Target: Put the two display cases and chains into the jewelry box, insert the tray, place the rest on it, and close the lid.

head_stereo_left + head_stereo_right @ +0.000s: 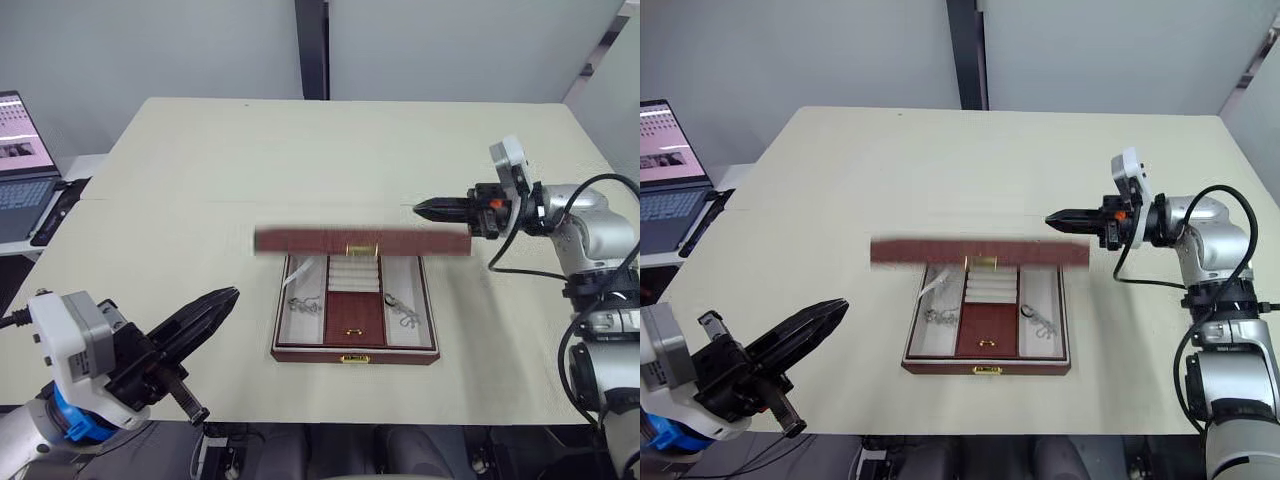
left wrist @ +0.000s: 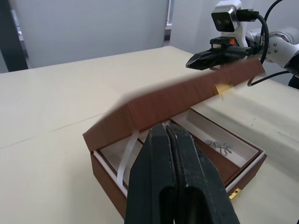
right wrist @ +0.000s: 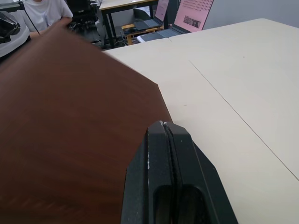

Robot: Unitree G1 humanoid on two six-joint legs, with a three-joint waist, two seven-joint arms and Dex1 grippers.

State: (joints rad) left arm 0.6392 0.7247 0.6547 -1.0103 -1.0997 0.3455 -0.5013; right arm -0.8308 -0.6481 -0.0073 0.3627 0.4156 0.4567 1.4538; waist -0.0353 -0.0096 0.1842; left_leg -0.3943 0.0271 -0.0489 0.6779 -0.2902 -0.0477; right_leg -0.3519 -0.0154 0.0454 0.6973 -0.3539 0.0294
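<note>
Nearest us, our left gripper (image 1: pixel 222 300) hovers with fingers pressed together, empty. Beyond it, the jewelry box (image 1: pixel 355 352) sits mid-table with the tray (image 1: pixel 355 300) inside and the lid (image 1: pixel 362 241) half lowered. Our right gripper (image 1: pixel 425 208), likewise closed, is above the lid's right end.

- Both eye views look down from the head, sharing the pale cream worktop (image 1: pixel 200 200) and reddish-brown jewelry box (image 1: pixel 355 350).
- The left wrist view faces that box closely.
- The right wrist view sits just over its brown lid (image 3: pixel 60 116).
</note>
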